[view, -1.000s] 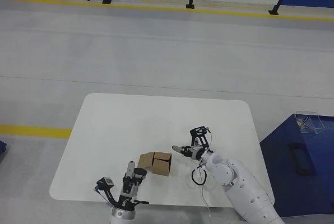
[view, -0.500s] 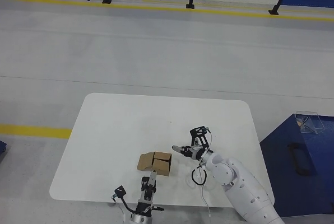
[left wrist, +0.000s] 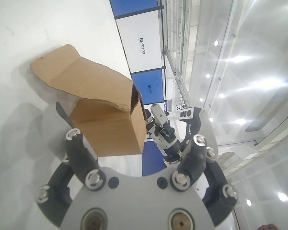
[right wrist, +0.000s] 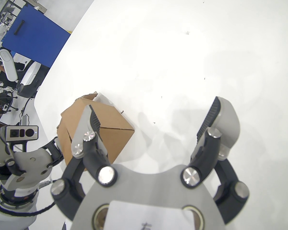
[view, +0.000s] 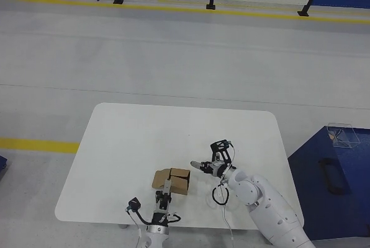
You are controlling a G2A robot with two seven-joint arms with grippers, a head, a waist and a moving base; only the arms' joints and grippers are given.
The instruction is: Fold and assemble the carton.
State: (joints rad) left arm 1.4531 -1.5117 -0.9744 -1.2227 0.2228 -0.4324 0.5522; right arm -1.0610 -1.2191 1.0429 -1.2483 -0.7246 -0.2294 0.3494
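Carton [view: 172, 180] sits on the table [view: 172, 127], well toward the near edge. The left gripper [view: 166, 188] is tucked right up at the carton's near side, fingers spread, with the carton's near corner between them; contact can't be told. The right gripper [view: 202, 161] sits just right of the carton and a touch behind it, fingers wide apart, one finger just beside the carton's right face. Far right of the carton, off the table, stands a cabinet [view: 334, 186], and a small box [view: 341, 133] rests on its top, toward the back.
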